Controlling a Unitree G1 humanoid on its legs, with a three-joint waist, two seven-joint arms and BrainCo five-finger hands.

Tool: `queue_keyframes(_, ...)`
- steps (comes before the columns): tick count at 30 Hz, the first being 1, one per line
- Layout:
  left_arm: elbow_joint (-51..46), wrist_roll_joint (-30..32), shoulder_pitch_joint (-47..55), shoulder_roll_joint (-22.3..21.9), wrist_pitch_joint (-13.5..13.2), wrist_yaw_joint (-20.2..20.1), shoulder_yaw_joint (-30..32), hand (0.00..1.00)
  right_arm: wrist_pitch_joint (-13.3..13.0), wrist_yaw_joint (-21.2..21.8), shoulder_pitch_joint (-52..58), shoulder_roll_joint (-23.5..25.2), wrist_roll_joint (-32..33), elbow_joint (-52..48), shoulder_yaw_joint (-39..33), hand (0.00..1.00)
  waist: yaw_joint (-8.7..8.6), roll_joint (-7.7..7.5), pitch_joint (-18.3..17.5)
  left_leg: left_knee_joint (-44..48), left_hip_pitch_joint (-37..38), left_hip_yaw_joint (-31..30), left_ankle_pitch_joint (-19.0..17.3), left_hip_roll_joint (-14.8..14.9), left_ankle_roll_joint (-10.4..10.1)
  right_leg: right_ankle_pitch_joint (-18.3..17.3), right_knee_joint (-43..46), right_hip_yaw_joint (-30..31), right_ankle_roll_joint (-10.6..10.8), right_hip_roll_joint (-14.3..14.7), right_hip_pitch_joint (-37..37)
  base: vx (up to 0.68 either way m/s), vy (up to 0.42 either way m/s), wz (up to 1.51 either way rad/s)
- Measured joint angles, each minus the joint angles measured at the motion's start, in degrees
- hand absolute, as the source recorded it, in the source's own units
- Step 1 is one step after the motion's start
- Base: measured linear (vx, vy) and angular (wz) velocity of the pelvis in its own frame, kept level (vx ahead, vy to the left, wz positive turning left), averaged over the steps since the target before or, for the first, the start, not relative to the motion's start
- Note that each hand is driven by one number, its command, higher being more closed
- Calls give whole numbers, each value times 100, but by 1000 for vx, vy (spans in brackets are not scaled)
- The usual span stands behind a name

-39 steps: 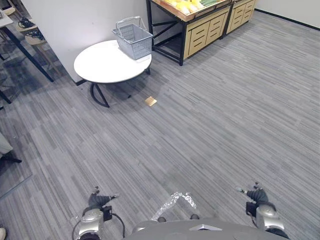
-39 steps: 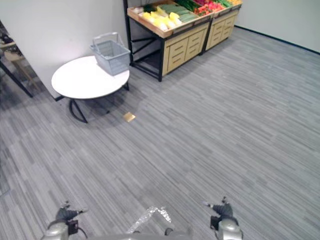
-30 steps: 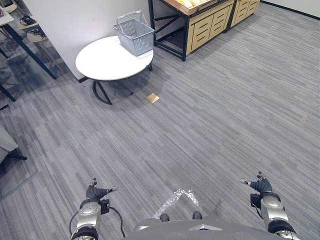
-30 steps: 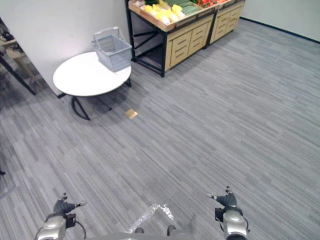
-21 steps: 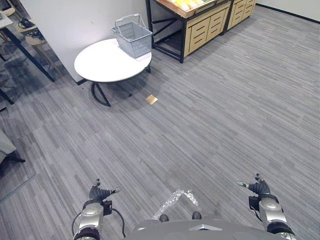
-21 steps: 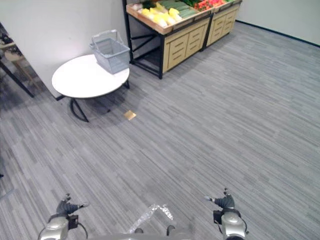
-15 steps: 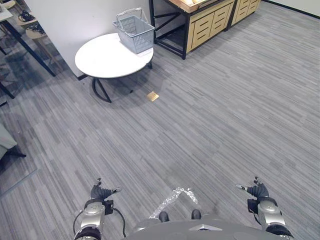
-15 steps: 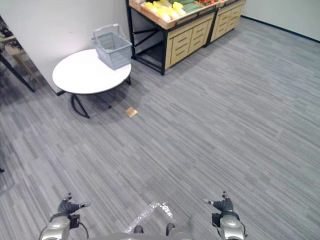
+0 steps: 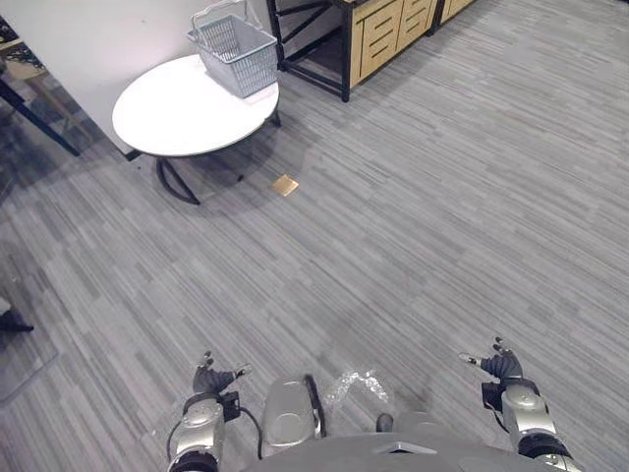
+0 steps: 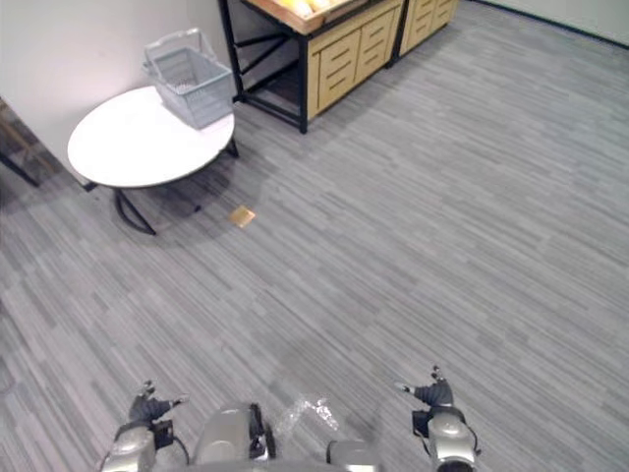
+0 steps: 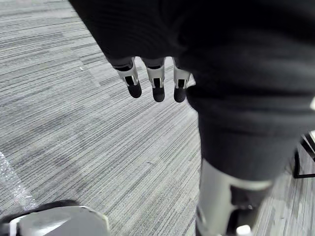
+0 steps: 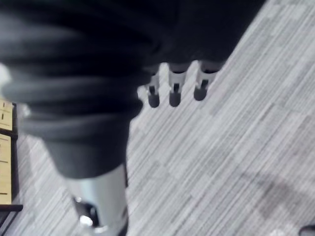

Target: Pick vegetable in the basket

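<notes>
My left hand (image 9: 209,379) and right hand (image 9: 501,366) hang low, fingers relaxed. I see the basket (image 9: 236,51) on the round table (image 9: 177,113); the shelf (image 10: 339,54) beyond is cut off.

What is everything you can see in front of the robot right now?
basket: one, grey mesh, at the far edge of the round table, by the wall
round table: one, white top on dark legs, far left
wooden drawer stands: two, light wood, one on a black frame, beyond the table
yellow produce: several pieces, on the nearer stand's top
small square piece: one, tan, on the floor near the table
floor: grey striped
left hand: low at its side, fingers relaxed
right hand: low at its side, fingers relaxed
</notes>
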Motion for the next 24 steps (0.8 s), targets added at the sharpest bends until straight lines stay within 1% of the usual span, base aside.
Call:
queue_keyframes(1,-5,-17,57,49,-11,9,-16,0,1,-4,-35,8,-9,41,113,0,121,-30,14,282,14,30,375,-87,247,-109,-5,57,-27,-146,122,576,398,-35)
queue_keyframes(2,-74,-43,55,67,-50,9,-14,0,-8,28,-70,89,-22,17,263,0,103,-174,35,502,-67,10,171,-237,521,1,256,95,-47,-276,34,484,315,-9)
queue_keyframes(3,-132,-42,70,60,-55,7,-17,0,-12,40,-87,135,-28,-17,306,0,114,-245,6,519,-95,30,97,-313,630,83,461,125,101,-345,-90,513,272,13)
queue_keyframes(4,-212,-43,100,56,-56,5,-22,0,-21,48,-118,174,-50,-28,391,0,128,-375,-8,536,-48,109,29,-426,748,180,775,226,264,-433,-216,433,208,15)
queue_keyframes(5,-238,-42,135,58,-66,5,-22,0,-42,65,-147,208,-67,-47,463,0,135,-544,-4,546,142,193,-117,-575,886,367,1326,358,556,-515,-350,751,342,13)
queue_keyframes(6,-271,-43,253,53,-64,4,-21,0,-64,70,-139,255,-67,-170,518,0,142,-646,17,514,532,191,-396,-676,917,937,2289,471,1206,-486,-592,646,268,6)
queue_keyframes(7,-319,-43,345,65,-61,3,-21,0,-65,70,-132,291,-66,-243,581,0,133,-674,11,454,737,157,-504,-709,908,1312,2751,516,1215,-408,-713,626,256,8)
queue_keyframes(8,-418,-43,484,75,-59,0,-31,0,-73,71,-119,335,-67,-393,693,0,96,-686,10,335,1099,89,-643,-731,903,2050,3503,500,1284,-286,-934,499,170,14)
queue_keyframes(9,-508,-43,570,109,-59,-1,-82,0,-106,75,20,361,-70,-566,820,0,68,-663,11,168,1517,-49,-834,-759,887,2295,4610,368,1276,-209,-1343,397,127,23)
queue_keyframes(10,-511,-42,576,141,-57,0,-133,0,-114,79,41,358,-73,-681,869,0,54,-670,-2,94,1708,-119,-894,-779,881,2212,5080,201,1266,-194,-1570,513,82,47)
queue_keyframes(11,-576,-42,569,199,-57,2,-233,0,-116,76,139,360,-102,-976,896,0,11,-668,-12,-120,2078,-278,-942,-827,873,1818,5666,-194,1225,-269,-2020,321,33,58)
queue_keyframes(12,-625,-42,570,217,-59,1,-254,0,-116,75,157,358,-151,-1113,897,0,-59,-648,-16,-232,2222,-367,-957,-841,878,1634,5755,-397,1150,-334,-2236,527,23,86)
queue_keyframes(13,-681,-41,515,232,-65,1,-254,0,-120,63,167,333,-309,-1403,889,0,-193,-642,-21,-422,2499,-568,-983,-849,863,1233,5592,-692,953,-406,-2617,521,-76,95)
queue_keyframes(14,-712,-42,437,252,-67,2,-254,0,-130,58,168,305,-345,-1668,869,0,-284,-638,-22,-548,2703,-799,-1040,-841,827,923,5125,-775,748,-380,-2940,622,-113,97)
queue_keyframes(15,-726,-43,397,259,-74,2,-256,0,-131,55,164,291,-397,-1790,838,0,-324,-634,-20,-575,2779,-876,-1083,-820,797,846,4802,-767,636,-350,-3070,624,-195,101)
queue_keyframes(16,-726,-43,306,270,-81,2,-284,0,-129,42,116,227,-479,-1978,807,0,-388,-569,7,-603,2946,-1115,-1208,-722,720,782,3831,-744,589,-244,-3217,523,-251,97)
queue_keyframes(17,-734,-42,212,282,-89,3,-356,0,-132,38,69,97,-525,-2108,802,0,-390,-475,12,-624,3076,-1264,-1301,-574,604,953,2396,-715,430,-141,-3230,526,-278,96)
queue_keyframes(18,-736,-42,176,289,-101,2,-376,0,-128,31,46,47,-525,-2165,781,0,-390,-440,-8,-624,3112,-1320,-1343,-496,537,1166,1650,-655,386,-111,-3231,550,-329,93)
queue_keyframes(19,-741,-43,116,309,-143,3,-374,0,-124,-12,-58,-4,-526,-2308,689,0,-393,-446,-16,-637,3239,-1445,-1465,-388,380,1642,411,-526,411,-134,-3230,586,-375,86)
queue_keyframes(20,-735,-44,122,366,-185,1,-374,0,-110,-68,-184,-73,-562,-2454,672,0,-390,-552,-49,-640,3435,-1513,-1646,-344,167,1827,-204,-388,459,-209,-3234,610,-402,83)
queue_keyframes(21,-713,-43,134,365,-192,-3,-373,0,-112,-82,-220,-140,-627,-2559,672,0,-385,-552,-48,-645,3552,-1586,-1764,-313,76,2121,-171,-339,572,-278,-3228,627,-420,68)
queue_keyframes(22,-662,-49,126,222,-190,-17,-406,0,-99,-118,-411,-324,-766,-2670,636,0,-369,-278,-30,-533,3711,-1700,-1890,-74,-22,2637,334,-390,576,-57,-3235,592,-401,59)
queue_keyframes(23,-635,-51,125,135,-216,-52,-510,0,-59,-183,-539,-439,-864,-2732,615,0,-366,-80,-52,-292,3644,-1768,-1800,98,-7,2409,633,-452,414,93,-3235,777,-549,55)
queue_keyframes(24,-590,-51,182,62,-299,-65,-530,0,-45,-246,-825,-470,-1045,-2827,609,0,-315,57,-88,390,3388,-1860,-1462,229,-15,2055,943,-655,276,159,-3132,629,-463,48)
